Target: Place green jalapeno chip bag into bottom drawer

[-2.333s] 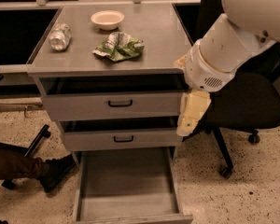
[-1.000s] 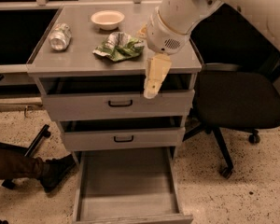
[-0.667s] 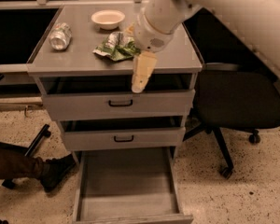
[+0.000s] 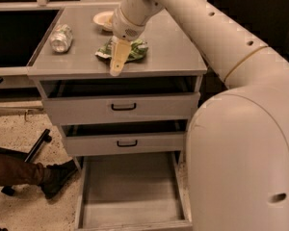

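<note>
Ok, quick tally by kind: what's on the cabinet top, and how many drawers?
Chip bags: 1, green jalapeno chip bag
Cans: 1, crushed silver can
Bowls: 1, cream bowl
Drawers: 3, top drawer, middle drawer, bottom drawer
Total: 6
Hand: at the bag's near edge.

Free room on the table's (image 4: 176,49) right side, bottom drawer (image 4: 130,196) open from above
The hand (image 4: 116,64) hangs at the table's front edge, right in front of the green jalapeno chip bag (image 4: 136,50); can (image 4: 61,36) well off left, bowl (image 4: 103,19) behind.
</note>
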Controlling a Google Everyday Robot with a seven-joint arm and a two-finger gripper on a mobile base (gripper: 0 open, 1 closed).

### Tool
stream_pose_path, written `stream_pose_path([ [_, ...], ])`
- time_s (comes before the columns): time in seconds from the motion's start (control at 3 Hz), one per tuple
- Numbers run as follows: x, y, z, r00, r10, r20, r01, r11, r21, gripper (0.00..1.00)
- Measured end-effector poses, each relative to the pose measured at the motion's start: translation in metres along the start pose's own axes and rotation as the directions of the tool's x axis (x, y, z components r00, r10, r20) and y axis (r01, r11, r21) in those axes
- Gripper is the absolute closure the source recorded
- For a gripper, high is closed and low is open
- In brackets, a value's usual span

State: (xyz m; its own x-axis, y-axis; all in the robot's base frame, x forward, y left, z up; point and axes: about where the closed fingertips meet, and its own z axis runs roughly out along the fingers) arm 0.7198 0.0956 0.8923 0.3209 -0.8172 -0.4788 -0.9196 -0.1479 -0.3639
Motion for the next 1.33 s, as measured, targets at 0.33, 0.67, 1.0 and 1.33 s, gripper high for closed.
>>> stream_pose_path([
  [0.33,0.0,0.0,0.0,1.0,0.0,0.0,0.0,1.0,-0.001,0.0],
  [0.67,0.01,-0.012,0.008,1.0,0.008,-0.028,-0.008,0.9997,0.022,0.0],
  [1.0,0.025,-0.032,0.026,0.997,0.036,-0.062,-0.033,0.9979,0.055,0.0],
  [1.33,0.043,-0.048,0.035,0.991,0.071,-0.111,-0.062,0.9948,0.081,0.0],
])
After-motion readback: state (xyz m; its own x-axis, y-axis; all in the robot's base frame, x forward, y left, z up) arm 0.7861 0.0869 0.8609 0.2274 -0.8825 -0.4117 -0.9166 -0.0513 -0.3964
